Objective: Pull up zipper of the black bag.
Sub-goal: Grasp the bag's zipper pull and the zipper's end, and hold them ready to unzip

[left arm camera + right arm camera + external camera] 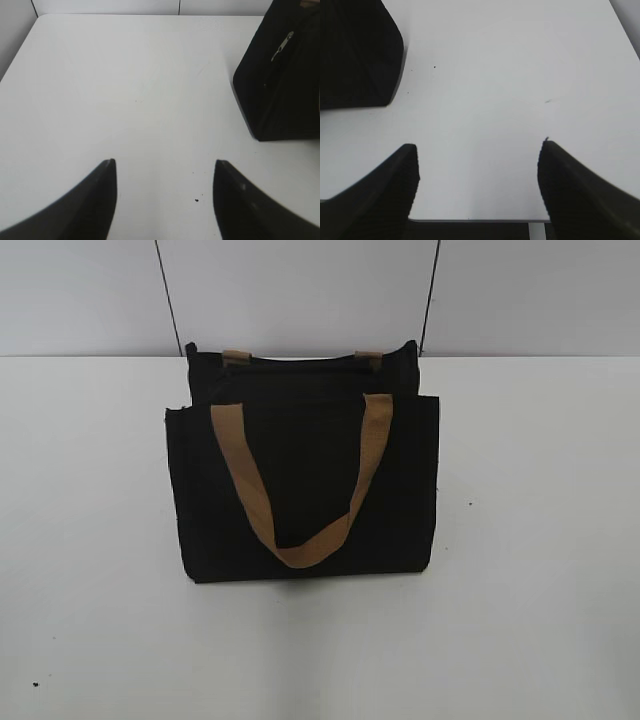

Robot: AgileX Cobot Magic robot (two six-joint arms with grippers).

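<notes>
The black bag [305, 475] lies on the white table with a tan handle looped across its front. Neither gripper shows in the exterior view. In the left wrist view the bag's corner [285, 95] is at the upper right, with the small silver zipper pull [283, 45] on its side. My left gripper [165, 162] is open and empty over bare table, well left of the bag. In the right wrist view the bag's corner [355, 55] is at the upper left. My right gripper [477, 145] is open and empty near the table's front edge.
The white table [540, 540] meets a light wall [300, 290] with two dark vertical seams behind the bag. A small dark speck [197, 201] lies on the table near the left gripper. The table's front edge [480, 219] shows under the right gripper.
</notes>
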